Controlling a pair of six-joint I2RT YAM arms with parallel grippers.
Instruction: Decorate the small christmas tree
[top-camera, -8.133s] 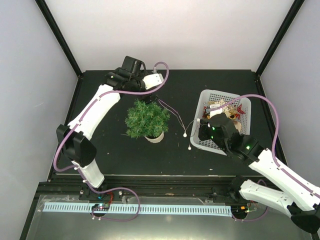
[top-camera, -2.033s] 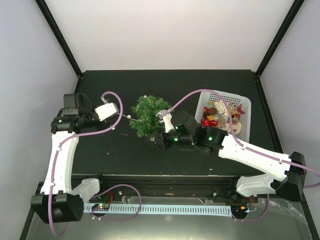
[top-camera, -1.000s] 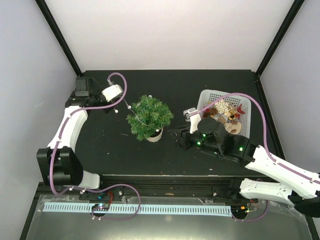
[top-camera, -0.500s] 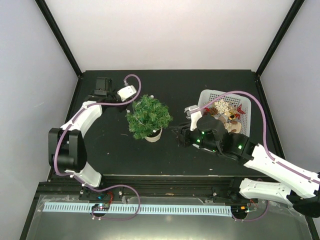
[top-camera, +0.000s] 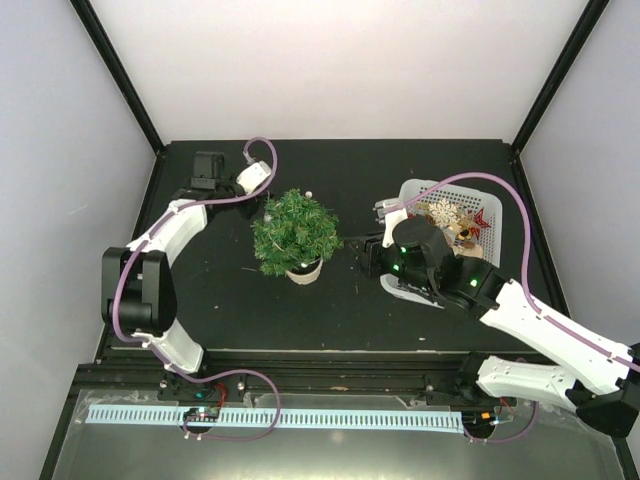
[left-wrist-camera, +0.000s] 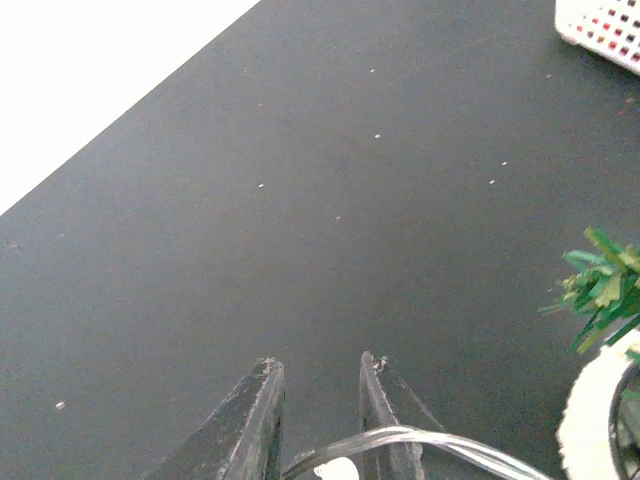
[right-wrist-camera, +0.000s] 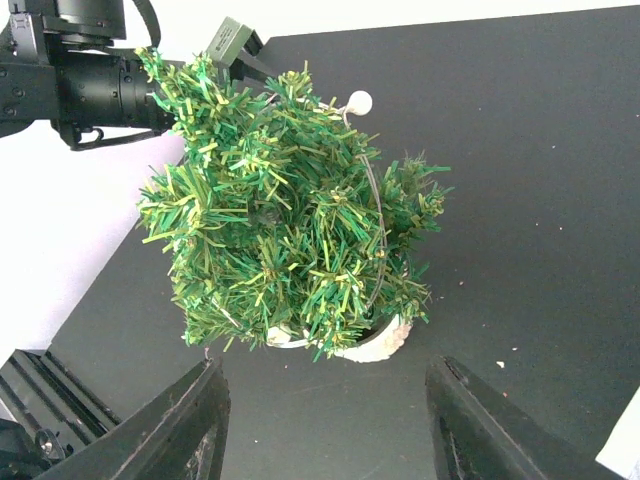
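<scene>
1. The small christmas tree (top-camera: 293, 230) stands upright in its white pot (top-camera: 306, 271), left of centre on the black table (top-camera: 420, 160). It sits between my two arms.
2. A thin bead strand (right-wrist-camera: 376, 200) is looped over the foliage. One white bead (top-camera: 308, 194) sits at the tree's far edge.
3. The left gripper (left-wrist-camera: 320, 362) is just beside the tree's back-left edge. Its jaws are parted narrowly, and the strand's tail lies loosely across their base rather than being pinched.
4. The right gripper (right-wrist-camera: 325, 365) faces the tree from the other side, near the pot. It is spread wide with nothing in it. The white basket (top-camera: 415, 186) of ornaments is behind it.
5. I judge this step to be letting go of the strand. I'd widen the left jaws further before backing away, then pull straight back from the tree so the tail doesn't snag and drag the loop off. The right claw is well placed to steady the pot if the tree tips.
6. A second ago the left arm was out to the left, with the strand stretched between it and the tree. Now it has swung in close and the strand hangs slack, while the tree has barely shifted.
</scene>
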